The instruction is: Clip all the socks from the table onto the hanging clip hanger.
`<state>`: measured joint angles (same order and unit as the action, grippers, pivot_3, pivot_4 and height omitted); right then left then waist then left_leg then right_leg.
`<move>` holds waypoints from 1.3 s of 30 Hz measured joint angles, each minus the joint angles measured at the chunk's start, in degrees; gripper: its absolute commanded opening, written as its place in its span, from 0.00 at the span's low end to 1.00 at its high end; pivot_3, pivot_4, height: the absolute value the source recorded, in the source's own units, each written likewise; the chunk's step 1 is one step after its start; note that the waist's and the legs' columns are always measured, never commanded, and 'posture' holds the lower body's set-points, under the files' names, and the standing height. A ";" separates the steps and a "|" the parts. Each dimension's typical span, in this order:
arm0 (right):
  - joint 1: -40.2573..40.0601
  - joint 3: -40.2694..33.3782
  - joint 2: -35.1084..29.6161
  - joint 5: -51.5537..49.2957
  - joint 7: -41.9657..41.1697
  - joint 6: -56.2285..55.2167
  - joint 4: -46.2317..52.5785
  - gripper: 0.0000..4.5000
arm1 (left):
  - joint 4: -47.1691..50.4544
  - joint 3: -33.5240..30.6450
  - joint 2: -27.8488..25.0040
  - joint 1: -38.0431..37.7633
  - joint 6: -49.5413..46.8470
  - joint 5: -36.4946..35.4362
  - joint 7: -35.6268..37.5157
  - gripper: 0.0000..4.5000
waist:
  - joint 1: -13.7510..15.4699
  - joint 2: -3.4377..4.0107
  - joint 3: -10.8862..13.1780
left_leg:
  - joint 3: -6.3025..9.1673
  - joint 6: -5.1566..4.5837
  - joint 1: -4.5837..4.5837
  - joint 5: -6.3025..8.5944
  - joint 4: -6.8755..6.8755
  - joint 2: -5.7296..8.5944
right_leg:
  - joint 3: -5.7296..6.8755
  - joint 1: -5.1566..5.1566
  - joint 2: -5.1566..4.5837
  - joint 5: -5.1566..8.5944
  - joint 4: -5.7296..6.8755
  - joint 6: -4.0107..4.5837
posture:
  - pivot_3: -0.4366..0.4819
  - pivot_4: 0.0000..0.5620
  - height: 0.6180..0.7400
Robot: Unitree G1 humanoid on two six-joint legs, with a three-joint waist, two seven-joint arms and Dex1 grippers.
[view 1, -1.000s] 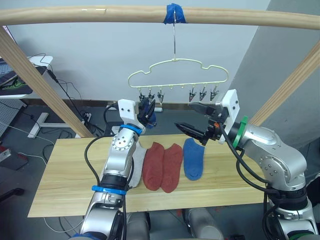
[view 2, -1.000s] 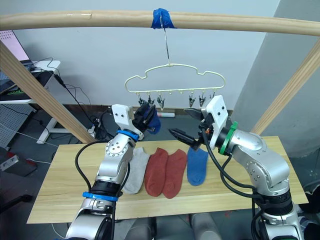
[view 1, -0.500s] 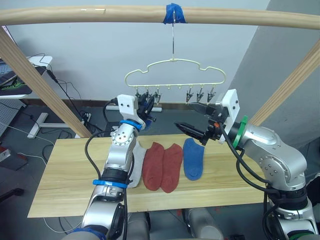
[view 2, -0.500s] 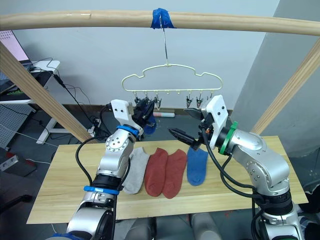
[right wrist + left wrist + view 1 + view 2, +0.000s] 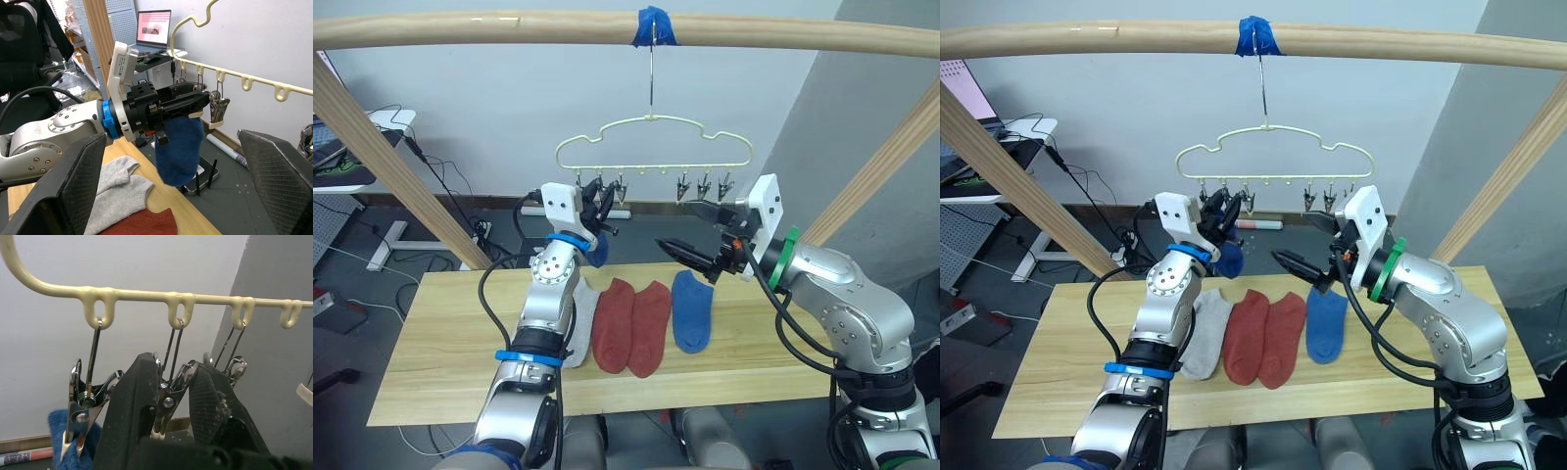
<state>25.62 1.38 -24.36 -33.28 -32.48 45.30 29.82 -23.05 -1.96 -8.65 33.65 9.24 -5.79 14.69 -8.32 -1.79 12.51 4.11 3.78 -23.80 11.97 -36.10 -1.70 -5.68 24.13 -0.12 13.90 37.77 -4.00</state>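
Since a second ago my left gripper (image 5: 168, 396) has stayed up at the clip hanger (image 5: 651, 137), which has swung slightly toward my left. Its fingers (image 5: 129, 401) now squeeze a metal clip (image 5: 166, 401), second from that end. A blue sock (image 5: 178, 149) hangs at the end clip (image 5: 78, 416) beside it; I think it's clipped, though the bite is hard to see. My right gripper (image 5: 690, 235) hovers wide open, holding nothing. Five socks lie on the table (image 5: 431, 333): two grey socks (image 5: 579, 328), two red socks (image 5: 631, 328), second blue sock (image 5: 692, 311).
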 measured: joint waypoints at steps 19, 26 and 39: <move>-7.17 6.02 -5.59 9.58 0.26 -2.35 -11.72 1.00 | 8.85 -1.14 -2.71 -2.63 -11.52 -4.06 4.14 0.05 | 0.14 0.00 0.00 | 0.00 0.00 0.01 0.00 0.00 0.00 | -0.01 0.00 -0.01 0.00 0.01 0.00 | 0.28 0.37 1.00; -4.86 15.53 -3.13 21.59 -2.99 -14.84 -37.84 1.00 | 25.13 -4.09 -11.78 -4.72 -43.56 -19.13 11.22 0.05 | -1.20 0.04 0.04 | -0.02 -0.03 0.30 -0.02 0.01 -0.06 | -0.07 -0.06 0.10 0.01 0.25 0.01 | 0.33 0.38 1.00; 6.48 16.12 7.59 30.53 -4.51 -30.96 -67.45 1.00 | 25.28 -23.44 -13.48 3.10 -85.00 -46.81 5.00 0.05 | -0.98 0.07 0.08 | 0.02 -0.03 0.40 -0.02 0.05 -0.05 | -0.04 -0.22 0.07 0.01 0.20 0.01 | 0.37 0.36 1.00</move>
<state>32.10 17.49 -16.78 -2.75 -36.99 14.34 -37.63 2.23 -25.40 -22.13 36.76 -75.75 -52.60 19.70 -9.31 -1.72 12.59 4.13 3.75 -23.40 11.95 -36.04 -1.75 -5.72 23.91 -0.05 13.91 37.97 -3.99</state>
